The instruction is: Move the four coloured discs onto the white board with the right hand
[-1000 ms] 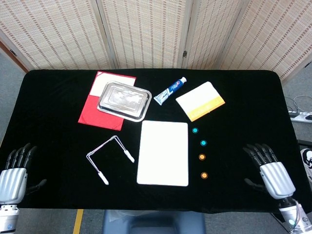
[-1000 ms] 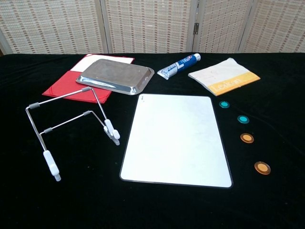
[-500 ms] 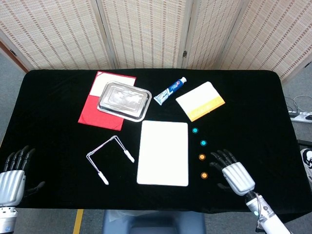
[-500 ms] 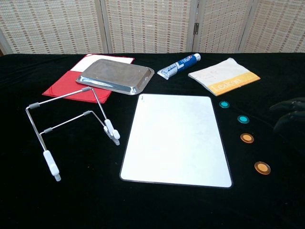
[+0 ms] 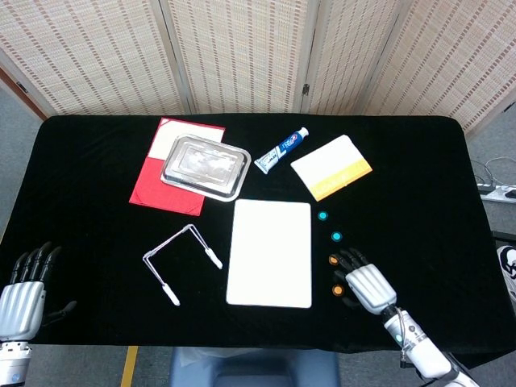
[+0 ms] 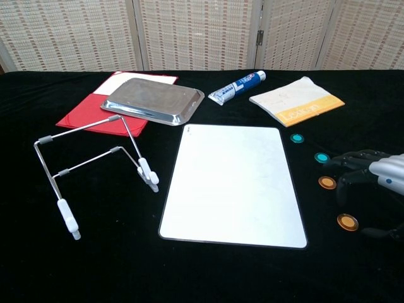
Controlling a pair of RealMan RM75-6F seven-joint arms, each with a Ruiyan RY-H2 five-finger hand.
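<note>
The white board (image 5: 269,252) (image 6: 233,183) lies flat at the table's front middle. To its right runs a line of coloured discs: two teal discs (image 5: 322,216) (image 5: 336,237) farther back and two orange discs (image 5: 333,260) (image 5: 338,289) nearer the front. In the chest view they are the teal discs (image 6: 297,138) (image 6: 322,158) and the orange discs (image 6: 327,183) (image 6: 346,222). My right hand (image 5: 363,282) (image 6: 372,180) hovers just right of the orange discs, fingers spread and holding nothing. My left hand (image 5: 20,294) is open at the front left edge.
At the back left a metal tray (image 5: 203,165) sits on a red folder (image 5: 153,173). A toothpaste tube (image 5: 280,151) and a yellow-white booklet (image 5: 331,166) lie behind the board. A wire stand (image 5: 181,260) is left of the board.
My right hand has moved left from the table's right edge to beside the orange discs. The discs have not moved. The left hand has sunk slightly.
</note>
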